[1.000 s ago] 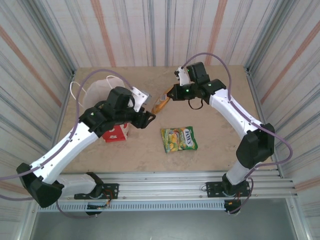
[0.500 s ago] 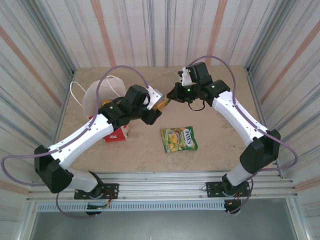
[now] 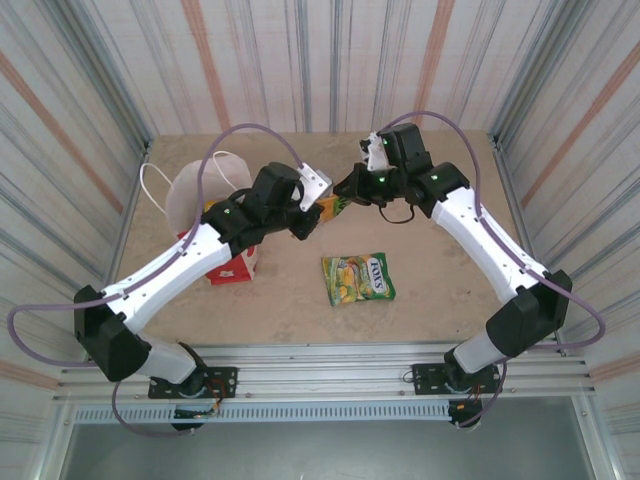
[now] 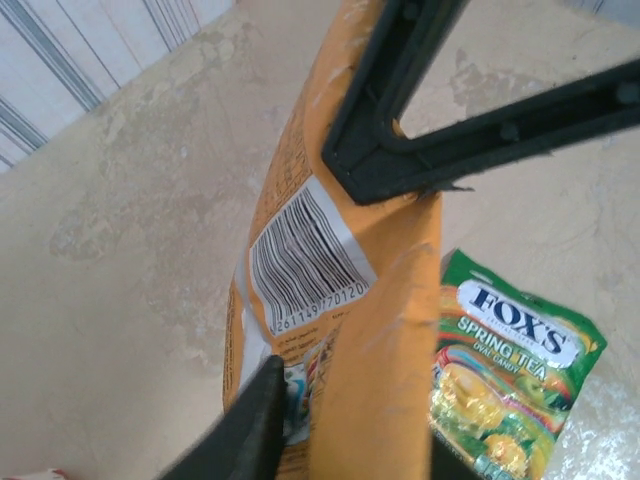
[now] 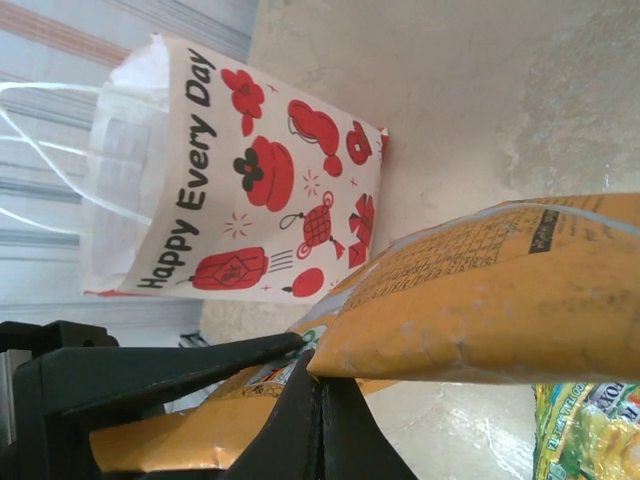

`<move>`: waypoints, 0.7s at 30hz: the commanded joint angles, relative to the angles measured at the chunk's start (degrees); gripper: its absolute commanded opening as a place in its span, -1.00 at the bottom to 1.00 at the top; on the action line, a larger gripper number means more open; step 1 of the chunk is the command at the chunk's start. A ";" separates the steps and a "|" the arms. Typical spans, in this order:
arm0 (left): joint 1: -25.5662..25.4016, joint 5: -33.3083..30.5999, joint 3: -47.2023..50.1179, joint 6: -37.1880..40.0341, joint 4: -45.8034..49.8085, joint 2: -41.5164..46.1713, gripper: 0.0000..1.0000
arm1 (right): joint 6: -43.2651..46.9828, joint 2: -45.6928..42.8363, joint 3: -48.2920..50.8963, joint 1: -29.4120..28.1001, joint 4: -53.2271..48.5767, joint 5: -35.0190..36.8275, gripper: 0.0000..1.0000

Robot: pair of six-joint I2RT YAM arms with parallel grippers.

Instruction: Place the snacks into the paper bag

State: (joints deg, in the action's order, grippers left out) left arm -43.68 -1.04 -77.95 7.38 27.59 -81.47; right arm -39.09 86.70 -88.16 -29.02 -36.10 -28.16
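Nearest me, a green packet (image 3: 358, 278) lies flat on the table (image 3: 440, 270), apart from both arms. Just beyond it, an orange packet (image 4: 300, 260) hangs in the air between the two pincers. The right gripper (image 3: 345, 198) is pinched tight on its right end. The left gripper (image 3: 312, 212) is closing on its left end, fingers against the foil. Further left, partly behind the left arm, the paper bag (image 5: 250, 180) stands upright.

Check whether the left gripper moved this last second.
Yes. The left gripper shifted right and toward the far wall, away from the paper bag, reaching the orange packet.
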 commanded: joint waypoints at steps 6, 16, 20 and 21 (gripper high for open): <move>0.04 2.35 -7.60 0.85 5.31 1.46 -1.00 | 1.87 -5.50 0.99 -0.30 0.73 2.70 -0.39; 3.33 -4.46 -24.46 -5.71 20.25 2.81 -1.00 | 2.00 -17.95 10.87 3.63 9.50 10.79 0.00; 5.28 -7.42 -32.77 -8.76 26.12 1.62 -1.00 | 0.53 -18.03 12.77 3.29 10.43 9.29 -0.01; 5.52 -9.46 -34.81 -9.25 27.67 1.22 -1.00 | 0.35 -17.79 12.83 2.97 10.27 9.27 -0.01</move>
State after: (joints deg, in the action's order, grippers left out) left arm -39.11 -5.45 -107.74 1.28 48.93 -80.79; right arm -37.32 68.25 -76.62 -25.54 -27.38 -19.29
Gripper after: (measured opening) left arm 0.051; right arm 0.497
